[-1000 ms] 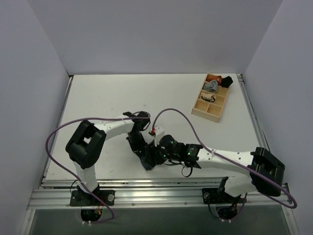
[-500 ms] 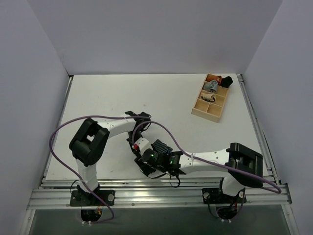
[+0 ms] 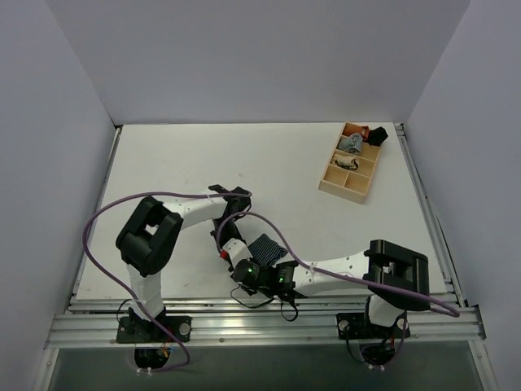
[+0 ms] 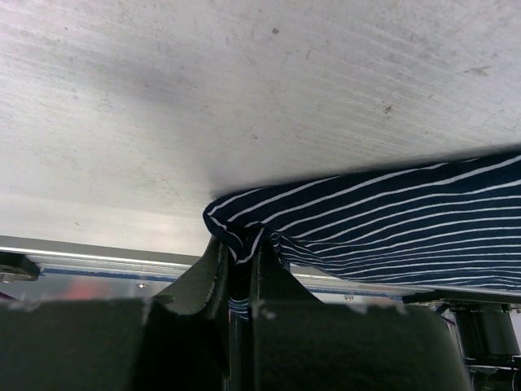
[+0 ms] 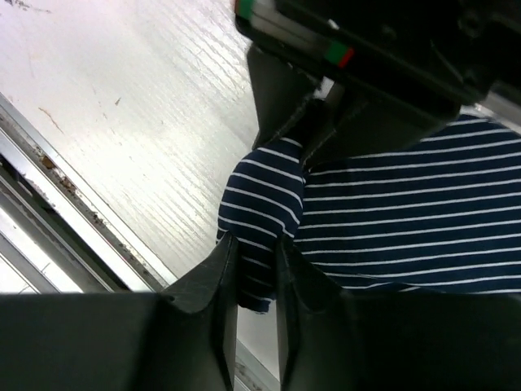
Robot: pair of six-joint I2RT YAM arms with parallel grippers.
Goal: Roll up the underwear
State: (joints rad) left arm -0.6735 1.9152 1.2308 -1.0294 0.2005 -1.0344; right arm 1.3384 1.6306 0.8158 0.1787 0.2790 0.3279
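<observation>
The underwear (image 3: 268, 244) is a navy cloth with thin white stripes, lying flat near the table's front edge between the two arms. My left gripper (image 4: 238, 252) is shut on one bunched corner of the underwear (image 4: 391, 220), which spreads to the right from it. My right gripper (image 5: 255, 248) is shut on a folded-over lump of the underwear (image 5: 407, 220) at that same end. The left gripper (image 5: 326, 122) stands just beyond it, nearly touching. From above, the left gripper (image 3: 230, 243) and right gripper (image 3: 244, 267) meet at the cloth's left end.
A wooden compartment tray (image 3: 345, 189) stands at the back right, with small rolled garments (image 3: 353, 143) in its far cells. The table's metal front rail (image 3: 260, 314) runs close in front of the right gripper. Purple cables (image 3: 277, 220) loop over both arms.
The right arm has lowered its gripper at the cloth's left end, and its jaws have closed on the fold. The left gripper has kept its hold and place.
</observation>
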